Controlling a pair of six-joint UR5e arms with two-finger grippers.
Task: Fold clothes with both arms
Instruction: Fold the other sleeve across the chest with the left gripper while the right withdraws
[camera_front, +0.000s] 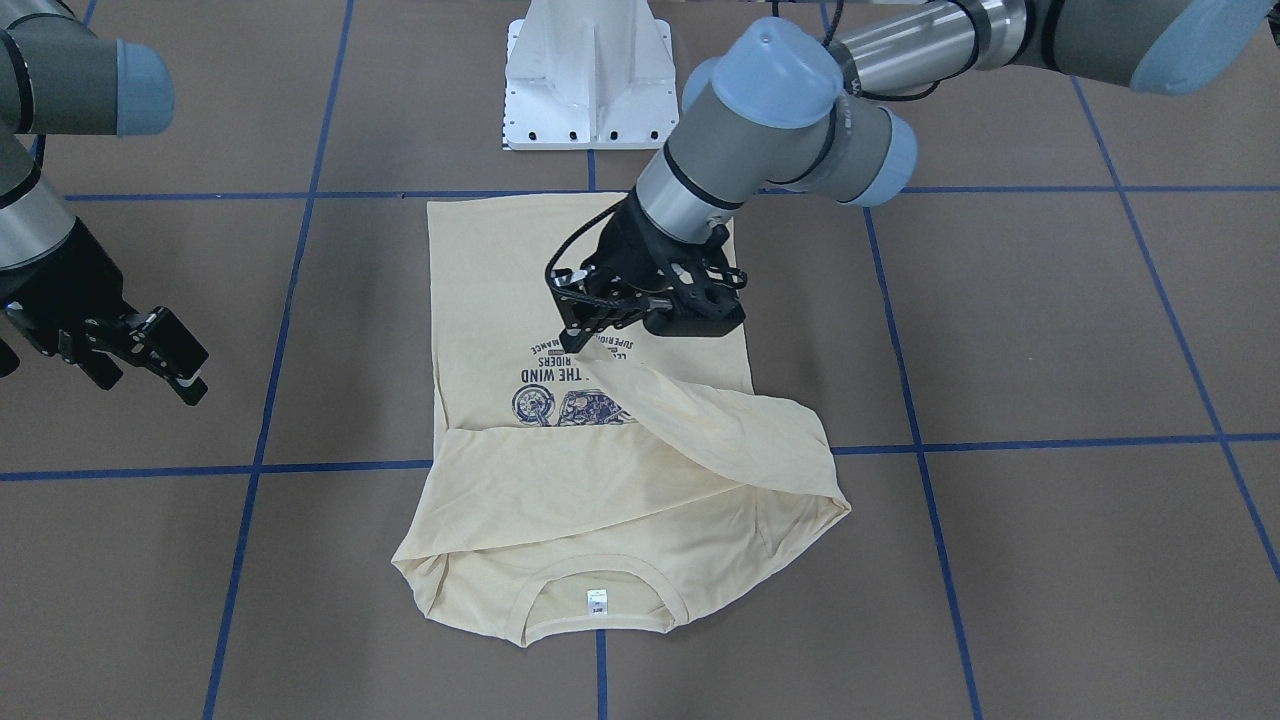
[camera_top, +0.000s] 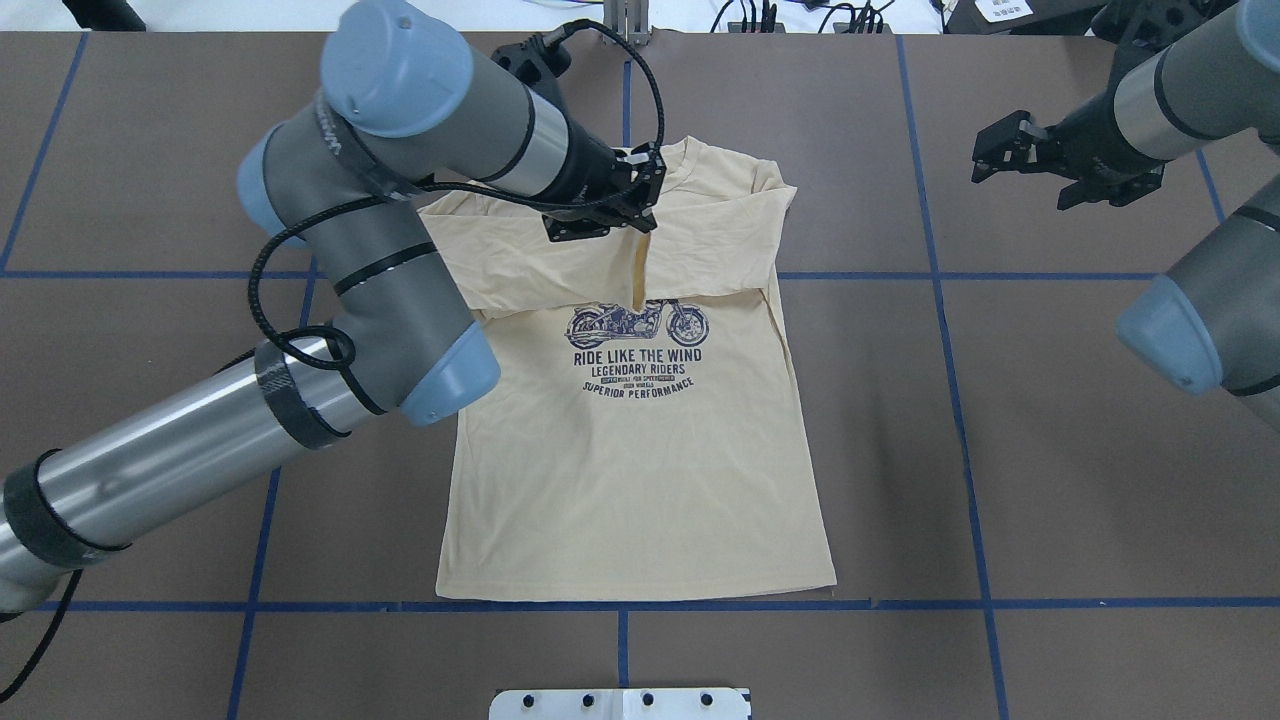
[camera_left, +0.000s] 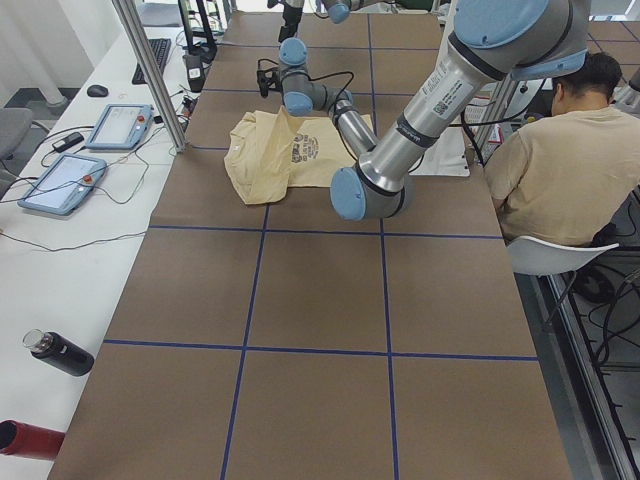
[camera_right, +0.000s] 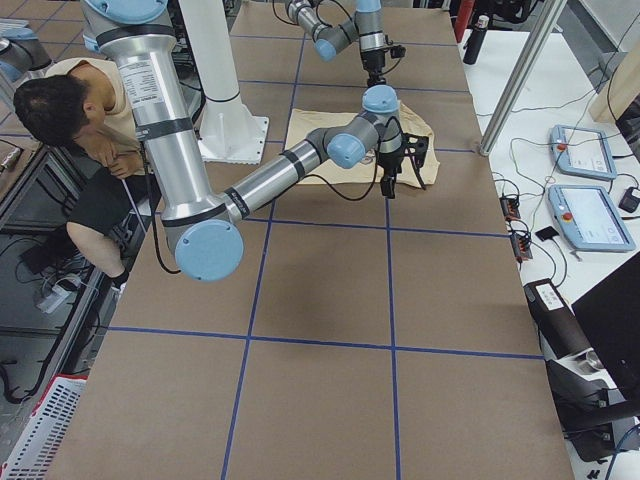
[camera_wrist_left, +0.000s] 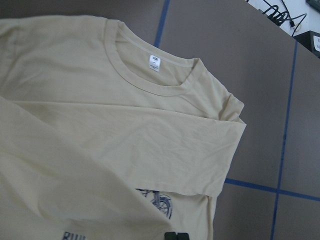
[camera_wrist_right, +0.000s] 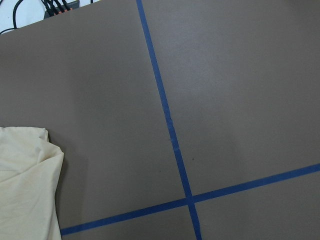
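The cream-yellow T-shirt (camera_top: 640, 480) lies flat with its print up and its collar on the side away from the robot's base. Its right sleeve is folded across the chest. My left gripper (camera_top: 640, 215) hovers over the chest, shut on the end of the left sleeve (camera_front: 720, 420), which it holds lifted and drawn across the print. The left wrist view shows the collar with its white tag (camera_wrist_left: 155, 62). My right gripper (camera_top: 995, 155) is open and empty, above bare table to the shirt's right. A corner of the shirt (camera_wrist_right: 25, 180) shows in the right wrist view.
The white pedestal base (camera_front: 590, 80) stands just beyond the shirt's hem. Blue tape lines (camera_top: 940, 300) grid the brown table. A person (camera_left: 560, 160) sits beside the table near the robot. Tablets (camera_left: 120, 125) and a bottle (camera_left: 60, 352) lie on a side bench.
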